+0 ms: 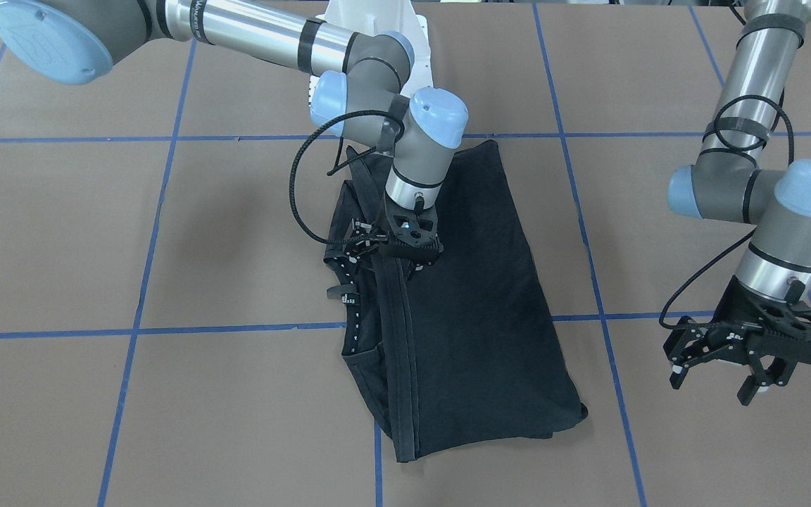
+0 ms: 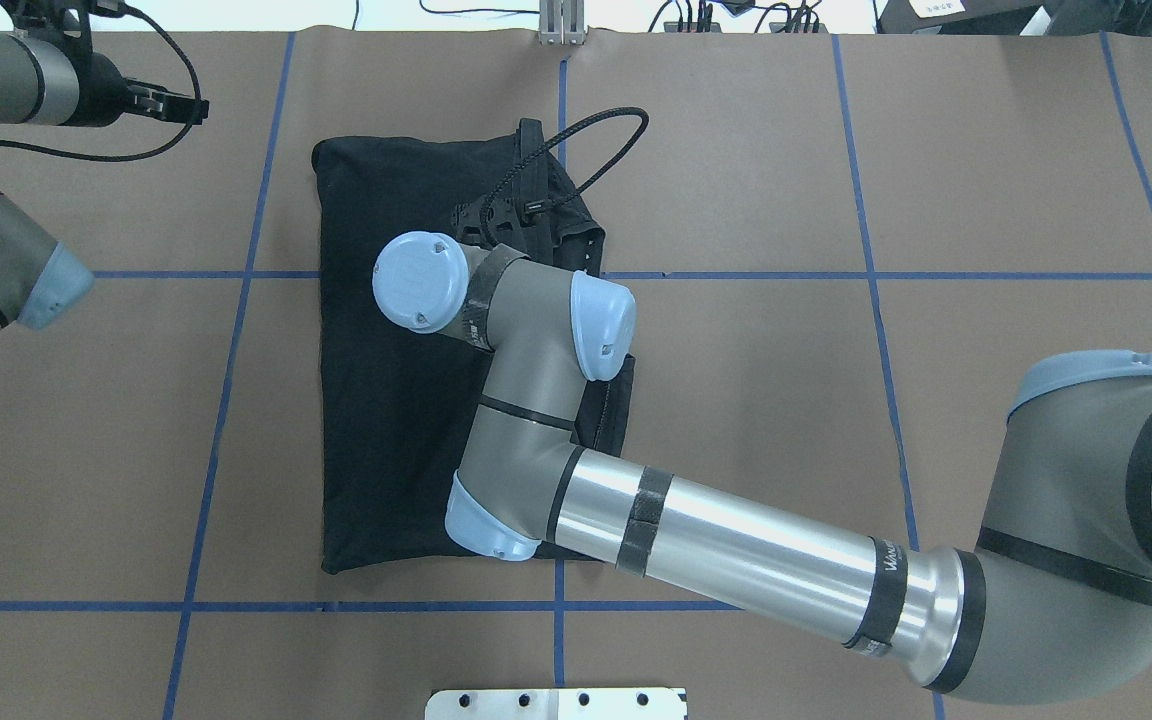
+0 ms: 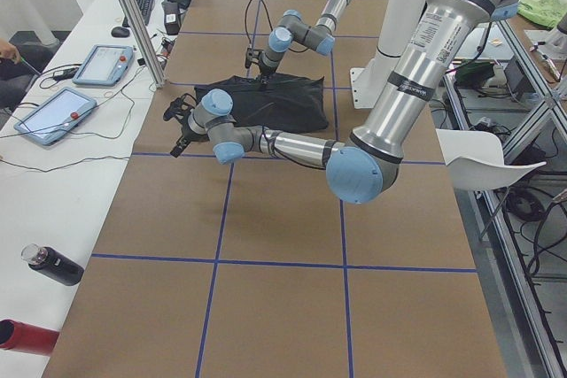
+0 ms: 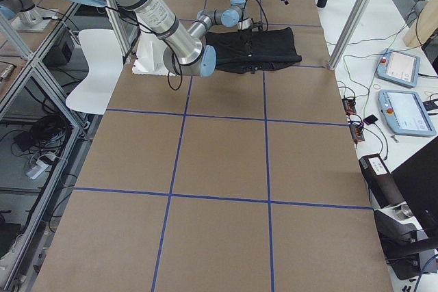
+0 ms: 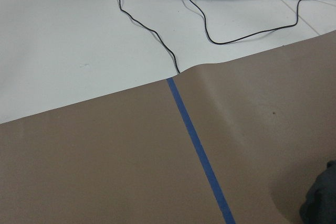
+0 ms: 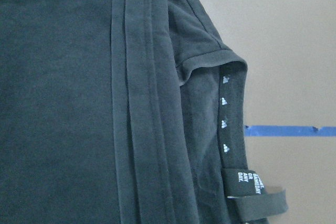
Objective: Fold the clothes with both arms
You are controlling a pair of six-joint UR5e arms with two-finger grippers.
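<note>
- I see the black T-shirt (image 1: 476,303) folded into a long rectangle, lying flat on the brown table (image 1: 60,232) just in front of the robot's base.
- Its long axis runs from the robot's side out towards the operators' side, a little slanted in the front-facing view.
- The neck band (image 6: 226,124), with its row of small white marks, sits along the edge on the robot's right, towards the far half of the shirt.
- On my right wrist feed the stacked hems (image 6: 136,103) run lengthwise along that same axis, and a blue tape line (image 6: 283,129) shows on the table beyond the neck band.
- The right arm (image 2: 736,545) reaches over the shirt, and the right gripper (image 1: 367,246) is down at the neck-band edge, its jaws open and holding nothing.
- The left gripper (image 1: 719,380) hangs over bare table well apart from the shirt, on the robot's left, jaws spread and holding nothing.
</note>
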